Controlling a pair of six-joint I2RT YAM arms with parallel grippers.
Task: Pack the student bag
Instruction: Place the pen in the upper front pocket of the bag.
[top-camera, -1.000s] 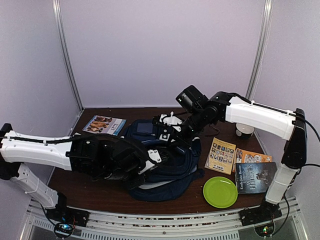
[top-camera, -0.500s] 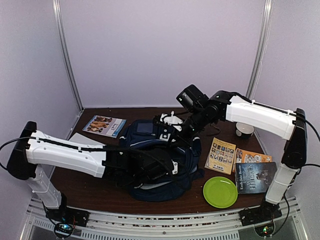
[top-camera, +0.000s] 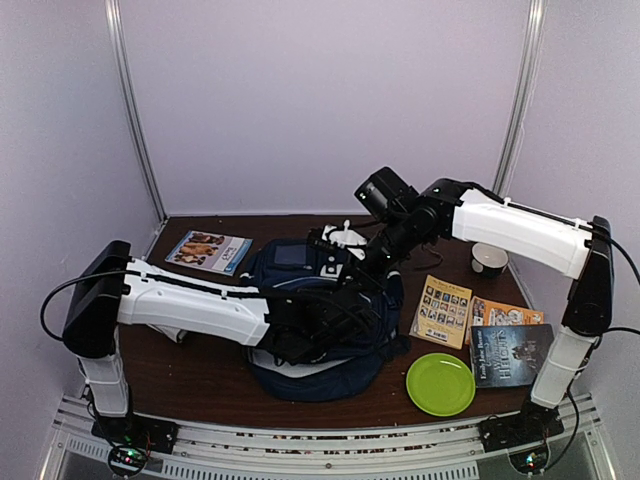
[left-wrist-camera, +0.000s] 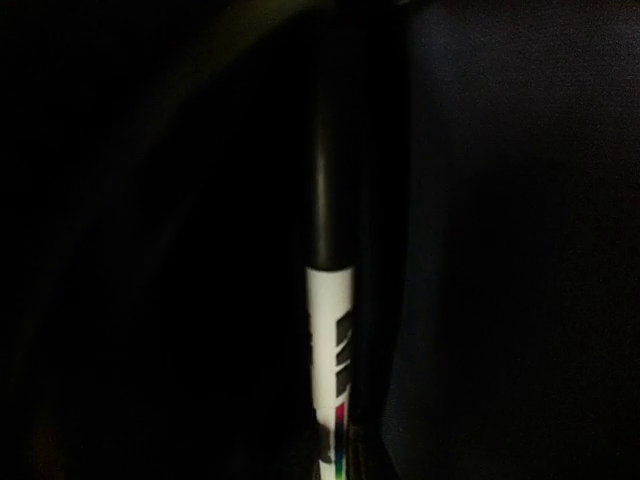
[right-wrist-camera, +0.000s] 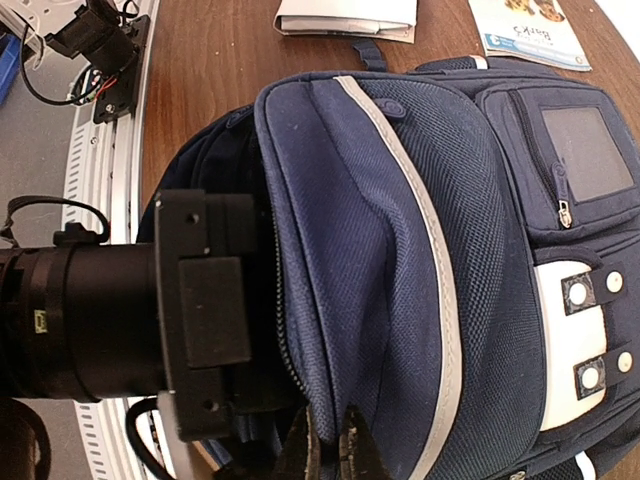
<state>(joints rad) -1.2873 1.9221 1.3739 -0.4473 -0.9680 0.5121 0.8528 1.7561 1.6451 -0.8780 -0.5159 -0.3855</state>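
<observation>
The student bag lies in the middle of the table, navy blue with a white stripe and a white patch. My right gripper is shut on the fabric edge of the bag's opening and holds it up; it also shows in the top view. My left arm reaches into that opening, so the left gripper is hidden inside the bag in the top view. The left wrist view is dark with blue lining, and a white marker with a black cap sticks out from between the left jaws, whose fingers do not show.
A dog booklet lies at the back left, with a white booklet nearby. Right of the bag are a yellow book, an orange book, a dark book, a green plate and a bowl.
My left arm has swung right and stretched out, pushing its gripper into the bag's opening. The right gripper has kept its hold in place.
</observation>
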